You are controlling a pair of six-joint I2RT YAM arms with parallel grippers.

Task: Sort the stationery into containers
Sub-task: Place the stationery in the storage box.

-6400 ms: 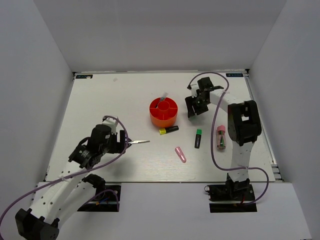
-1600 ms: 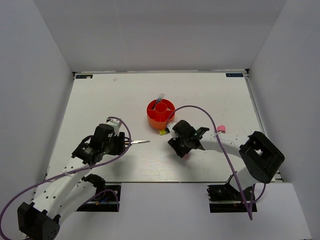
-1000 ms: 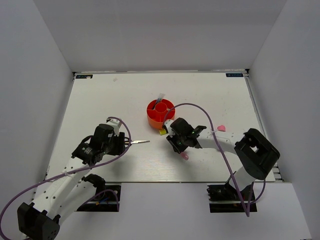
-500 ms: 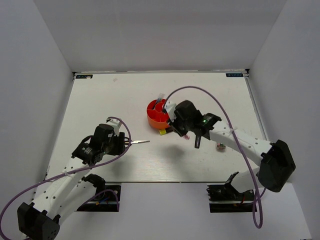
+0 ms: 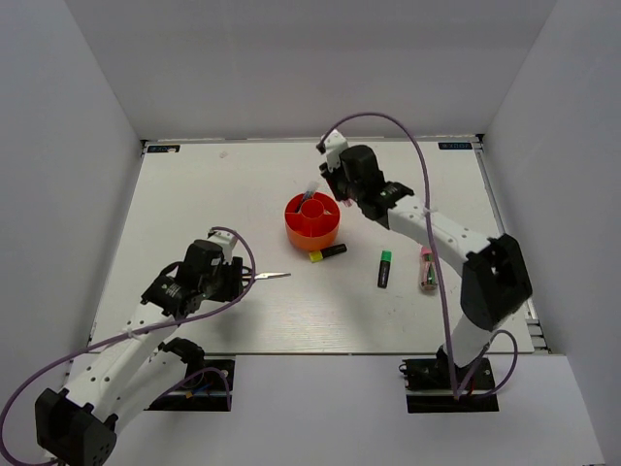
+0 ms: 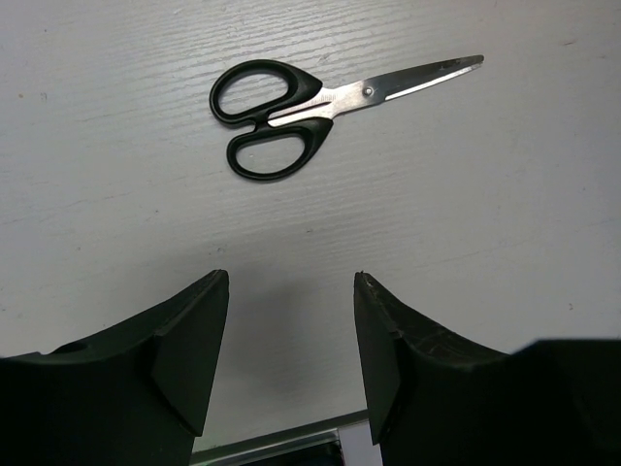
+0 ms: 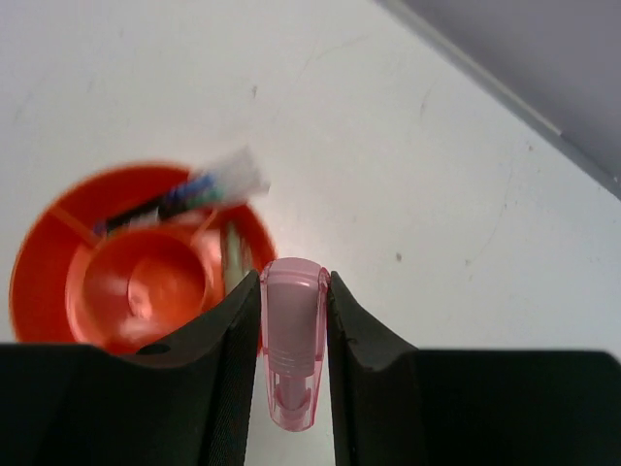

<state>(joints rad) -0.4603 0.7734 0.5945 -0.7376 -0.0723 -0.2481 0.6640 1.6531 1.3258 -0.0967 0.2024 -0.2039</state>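
The red-orange organizer (image 5: pixel 312 231) stands mid-table and also shows in the right wrist view (image 7: pixel 39 282). My right gripper (image 5: pixel 342 200) hovers at its far right rim, shut on the pink highlighter (image 7: pixel 290 335), which stands upright between the fingers (image 7: pixel 228 340). A pale green highlighter (image 7: pixel 233 254) and a blurred pen-like item (image 7: pixel 209 184) sit in the ring compartments. The black-handled scissors (image 5: pixel 269 277) lie closed on the table, just ahead of my open, empty left gripper (image 6: pixel 291 291); they also show in the left wrist view (image 6: pixel 291 107).
A yellow-capped black marker (image 5: pixel 328 252) lies just in front of the organizer. A green-capped black marker (image 5: pixel 384 269) and a pink-capped clear tube (image 5: pixel 427 267) lie to the right. White walls enclose the table on three sides.
My right gripper took the pink highlighter from the table in front of the organizer, lifted it and carried it to the organizer's far right rim. The left arm has not moved.
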